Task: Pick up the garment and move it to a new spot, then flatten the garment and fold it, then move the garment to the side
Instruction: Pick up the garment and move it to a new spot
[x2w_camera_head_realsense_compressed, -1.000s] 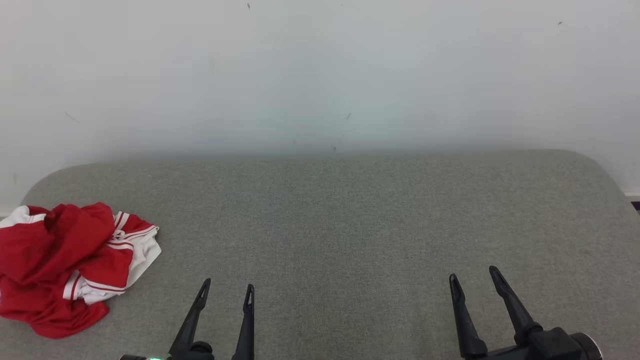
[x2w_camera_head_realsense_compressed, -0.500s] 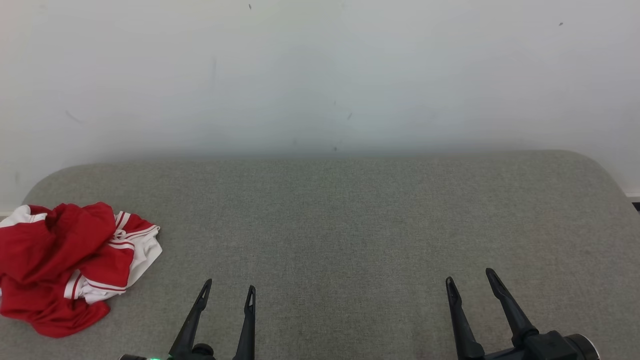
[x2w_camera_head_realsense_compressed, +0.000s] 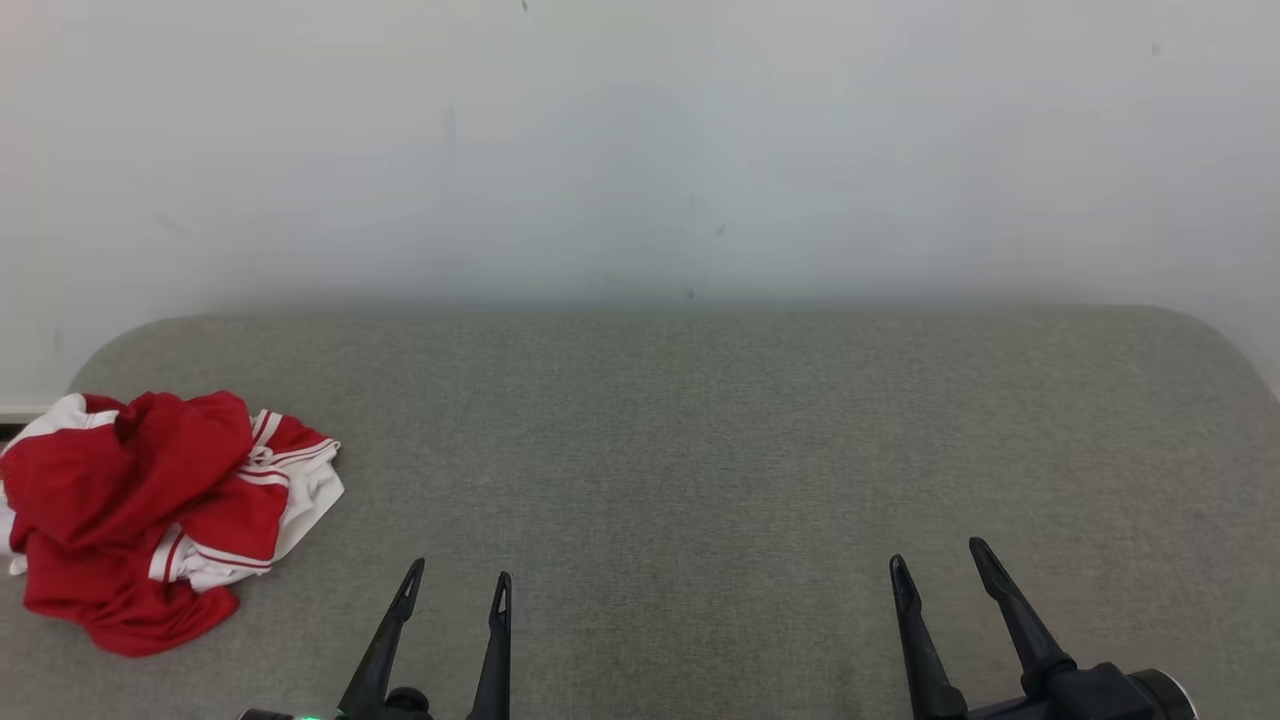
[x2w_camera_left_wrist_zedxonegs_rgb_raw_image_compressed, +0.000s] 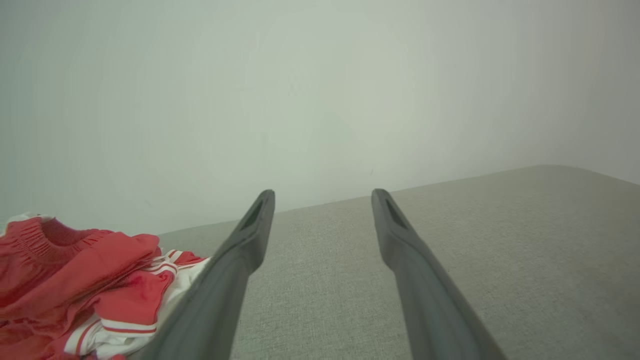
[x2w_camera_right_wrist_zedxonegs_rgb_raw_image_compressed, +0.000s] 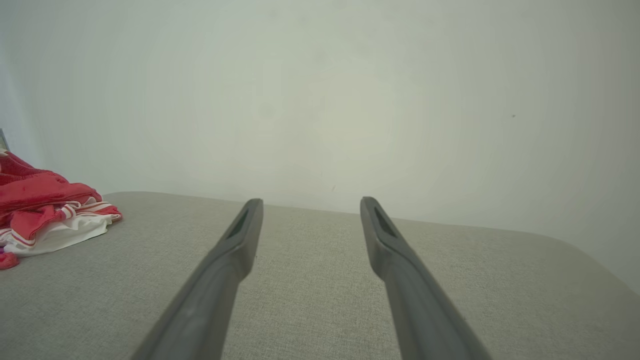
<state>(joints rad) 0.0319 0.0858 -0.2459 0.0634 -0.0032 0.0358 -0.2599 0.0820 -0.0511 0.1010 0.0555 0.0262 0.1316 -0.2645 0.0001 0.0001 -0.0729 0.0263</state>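
Note:
The garment (x2w_camera_head_realsense_compressed: 150, 510) is a crumpled red piece with white striped trim, heaped at the left end of the grey padded surface (x2w_camera_head_realsense_compressed: 700, 450). It also lies at the lower left in the left wrist view (x2w_camera_left_wrist_zedxonegs_rgb_raw_image_compressed: 85, 280) and at the far left in the right wrist view (x2w_camera_right_wrist_zedxonegs_rgb_raw_image_compressed: 45, 210). My left gripper (x2w_camera_head_realsense_compressed: 457, 582) hovers open near the front edge, a little right of the garment and apart from it. My right gripper (x2w_camera_head_realsense_compressed: 938, 558) stands open at the lower right, far from the cloth. Nothing is between either pair of fingers (x2w_camera_left_wrist_zedxonegs_rgb_raw_image_compressed: 250, 235) (x2w_camera_right_wrist_zedxonegs_rgb_raw_image_compressed: 245, 235).
A plain pale wall (x2w_camera_head_realsense_compressed: 640, 150) rises directly behind the padded surface. The surface has rounded corners at the back left and back right. Bare grey fabric stretches from the garment to the right end.
The head view has shifted slightly, so the garment and surface sit a bit further right in the picture. Both grippers stay open and nearly still.

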